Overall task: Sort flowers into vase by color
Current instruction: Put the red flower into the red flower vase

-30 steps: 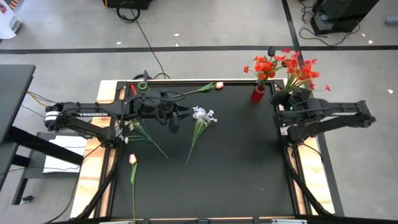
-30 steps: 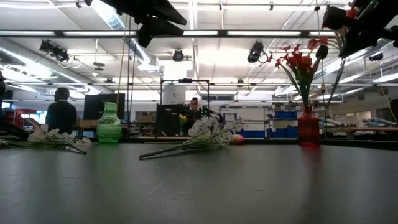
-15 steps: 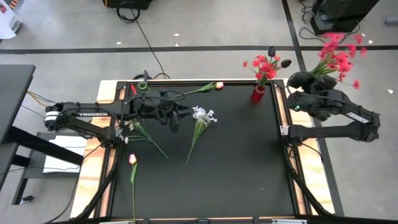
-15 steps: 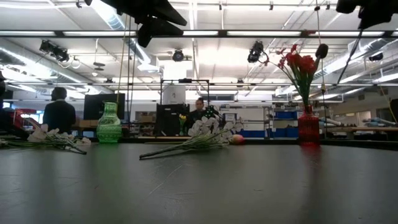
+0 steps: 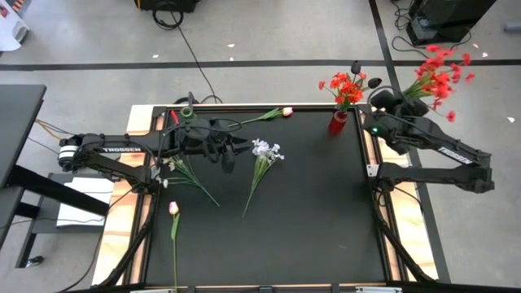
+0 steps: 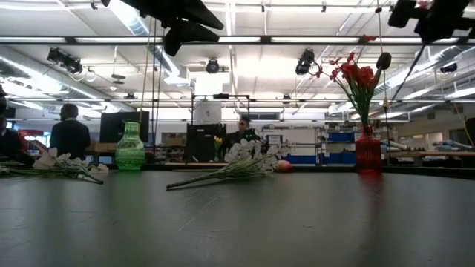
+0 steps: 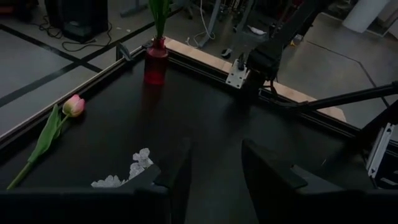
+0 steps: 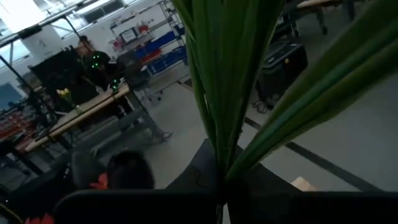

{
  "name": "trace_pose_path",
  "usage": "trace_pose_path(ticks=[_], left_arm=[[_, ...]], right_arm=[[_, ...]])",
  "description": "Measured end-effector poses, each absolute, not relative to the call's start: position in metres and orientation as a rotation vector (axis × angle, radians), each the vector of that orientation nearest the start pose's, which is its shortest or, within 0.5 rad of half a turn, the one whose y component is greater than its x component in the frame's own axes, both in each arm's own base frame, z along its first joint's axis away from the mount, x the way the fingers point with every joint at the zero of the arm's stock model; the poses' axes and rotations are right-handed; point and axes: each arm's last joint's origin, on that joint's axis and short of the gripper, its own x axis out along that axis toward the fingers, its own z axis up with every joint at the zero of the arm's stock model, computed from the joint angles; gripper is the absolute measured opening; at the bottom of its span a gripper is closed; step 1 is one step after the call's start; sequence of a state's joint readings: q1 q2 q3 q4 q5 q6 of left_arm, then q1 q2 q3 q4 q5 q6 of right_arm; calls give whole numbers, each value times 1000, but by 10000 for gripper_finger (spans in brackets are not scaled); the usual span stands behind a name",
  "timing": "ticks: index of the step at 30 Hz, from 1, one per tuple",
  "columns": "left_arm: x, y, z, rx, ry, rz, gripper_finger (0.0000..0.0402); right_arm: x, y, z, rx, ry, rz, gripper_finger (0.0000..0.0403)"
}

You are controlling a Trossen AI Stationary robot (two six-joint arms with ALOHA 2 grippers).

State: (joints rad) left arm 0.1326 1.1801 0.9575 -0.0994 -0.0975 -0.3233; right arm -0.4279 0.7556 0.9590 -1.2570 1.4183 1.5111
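My right gripper [image 5: 405, 102] is above the table's far right corner, shut on a bunch of red flowers [image 5: 440, 75] whose blooms reach out past the table's right edge. The red vase [image 5: 338, 122] stands at the far right with red flowers [image 5: 347, 85] in it. A green vase [image 5: 187, 114] stands at the far left. Two bunches of white flowers [image 5: 265, 153] [image 5: 174, 166] and two pink buds [image 5: 286, 111] [image 5: 172, 208] lie flat on the black table. My left gripper [image 5: 228, 152] hangs open above the table beside the white blooms, holding nothing. My right gripper pinches the green stems [image 8: 225, 169] of the red bunch between its two fingers. The stems rise out of the fingers in a spread fan. The bunch is lifted clear of the table and the vase, its blooms [image 5: 444, 69] toward the table's right.
The near half of the black table [image 5: 309, 236] is bare but for one pink bud at the left. Wooden rails [image 5: 368, 146] run along the table's sides. People and benches show in the room behind, seen in the low view beyond the red vase [image 6: 369, 152] and the green vase [image 6: 130, 148].
My right gripper has swung with the red bunch from beside the red vase toward the table's far right corner, rising and turning. The blooms, earlier over the corner next to the vase, now stand out beyond the right edge.
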Motion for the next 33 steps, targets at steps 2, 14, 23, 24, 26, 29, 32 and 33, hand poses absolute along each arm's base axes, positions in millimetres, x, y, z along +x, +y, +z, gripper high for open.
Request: trace_pose_path(ticks=[2,14,23,24,26,29,32,33], left_arm=[[261,38,321,-323,283,278,146],[261,37,321,-301,287,272,146],[261,35,321,-303,291,253,146],[261,35,321,-303,291,252,146],[261,35,321,-304,291,251,146],[261,35,321,-307,291,250,146],[261,33,321,-306,292,244,146],[261,32,321,-306,292,240,146]], right_arm=[[80,-69,326,434,-349,-1912,14],[127,-92,316,334,-174,-1910,14],[145,-100,305,302,-123,-1918,14],[147,-101,304,296,-115,-1920,14],[149,-102,302,285,-98,-1923,14],[154,-105,297,270,-73,-1927,14],[160,-107,292,260,-42,-1928,15],[162,-108,290,256,-32,-1928,16]])
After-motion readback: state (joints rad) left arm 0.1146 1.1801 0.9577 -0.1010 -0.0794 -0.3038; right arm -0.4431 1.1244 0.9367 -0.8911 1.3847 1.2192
